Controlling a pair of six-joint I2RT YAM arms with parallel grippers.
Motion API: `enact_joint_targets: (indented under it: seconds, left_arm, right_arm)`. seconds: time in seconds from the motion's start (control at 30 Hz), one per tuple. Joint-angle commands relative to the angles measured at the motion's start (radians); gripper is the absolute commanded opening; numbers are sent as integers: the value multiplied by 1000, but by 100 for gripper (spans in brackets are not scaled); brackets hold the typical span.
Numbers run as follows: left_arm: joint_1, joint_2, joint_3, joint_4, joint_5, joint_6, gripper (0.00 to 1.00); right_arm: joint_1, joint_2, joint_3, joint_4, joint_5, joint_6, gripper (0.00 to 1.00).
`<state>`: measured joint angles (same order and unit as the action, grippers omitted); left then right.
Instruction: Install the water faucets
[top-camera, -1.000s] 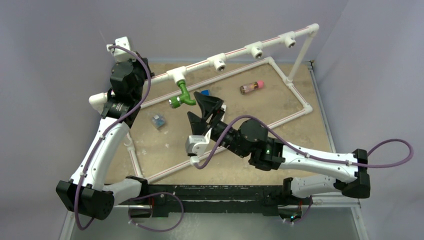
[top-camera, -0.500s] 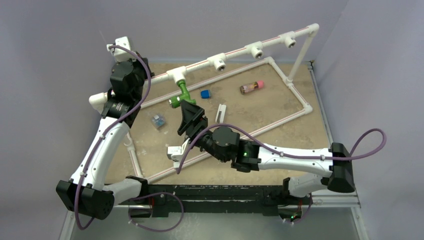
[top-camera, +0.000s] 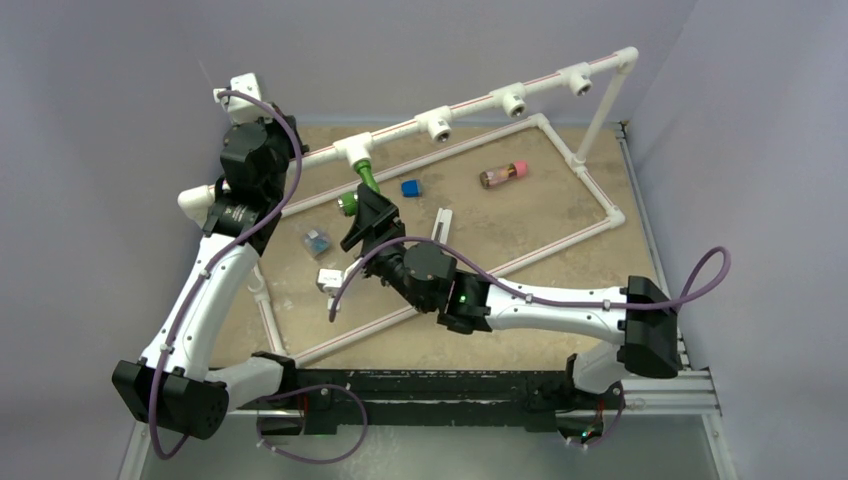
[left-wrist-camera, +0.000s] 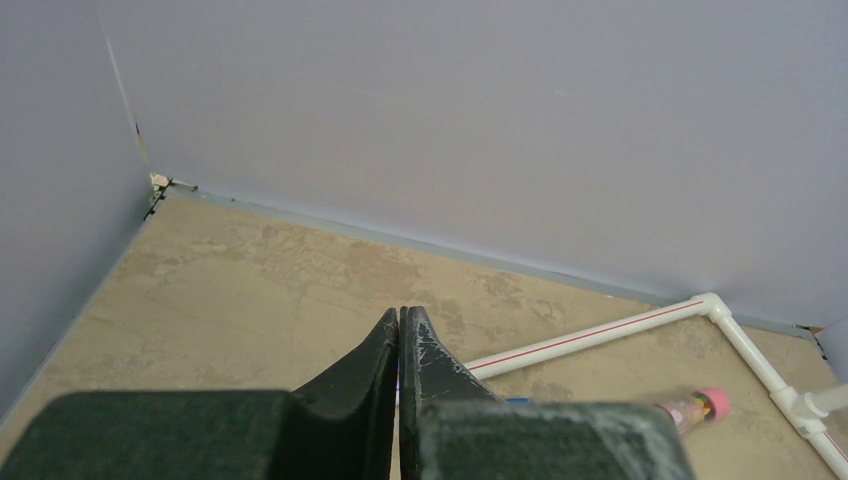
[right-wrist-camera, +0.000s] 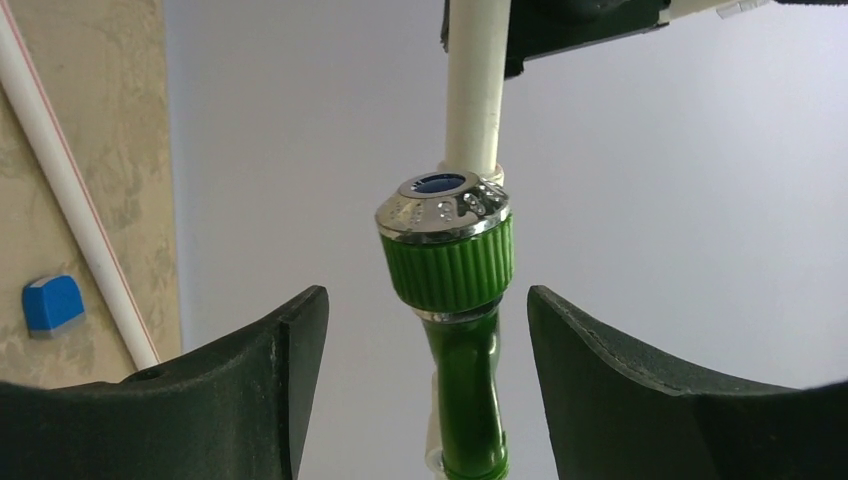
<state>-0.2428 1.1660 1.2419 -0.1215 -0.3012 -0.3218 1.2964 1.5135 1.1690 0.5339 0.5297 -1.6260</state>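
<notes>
Currently green faucet (top-camera: 364, 178) hangs from the tee (top-camera: 355, 150) of the raised white pipe (top-camera: 470, 108), untouched between wide-spread fingers (right-wrist-camera: 270, 370) of the right gripper (right-wrist-camera: 425, 310). Wrist view cuts off its far end (overhead, gripper hides part). Meanwhile left gripper (left-wrist-camera: 400, 335) pressed closed, nothing between, above the worktop (left-wrist-camera: 250, 270).

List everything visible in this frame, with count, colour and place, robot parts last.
green faucet: one, green with a chrome collar, hanging from the leftmost tee of the raised rail
pipe frame: one, white with a red stripe, on the table; its raised rail has four tees
blue block: one, blue, inside the frame, right of the faucet
bottle: one, brownish with a pink cap, lying far right
small bluish item: one, left of centre; kind unclear
white strip: one, white, mid-table
table: one, tan
left gripper: shut, empty, facing the back wall
right gripper: open, either side of the faucet
</notes>
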Motion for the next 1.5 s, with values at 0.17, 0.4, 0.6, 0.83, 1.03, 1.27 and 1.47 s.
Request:
enact_joint_targets:
  seconds: [0.17, 0.4, 0.6, 0.83, 1.03, 1.27, 1.47]
  left_arm:
    - [-33, 24, -41, -215, 53, 7, 0]
    - [-35, 22, -42, -215, 50, 7, 0]
    - [-35, 23, -42, -214, 50, 7, 0]
    - [-34, 21, -45, -214, 48, 7, 0]
    - [-35, 20, -48, -212, 47, 8, 0]
    - [-35, 20, -50, -211, 47, 9, 0]
    - [-35, 21, -47, -211, 47, 8, 0]
  right_arm:
    - [-32, 38, 73, 122, 33, -11, 68]
    - [-39, 53, 76, 142, 58, 21, 39]
    - [-34, 62, 51, 247, 113, 82, 0]
    - [-11, 82, 45, 346, 131, 378, 0]
    - [-2, 75, 59, 394, 129, 736, 0]
    - [15, 97, 41, 431, 146, 735, 0]
    - [32, 104, 20, 492, 184, 627, 3]
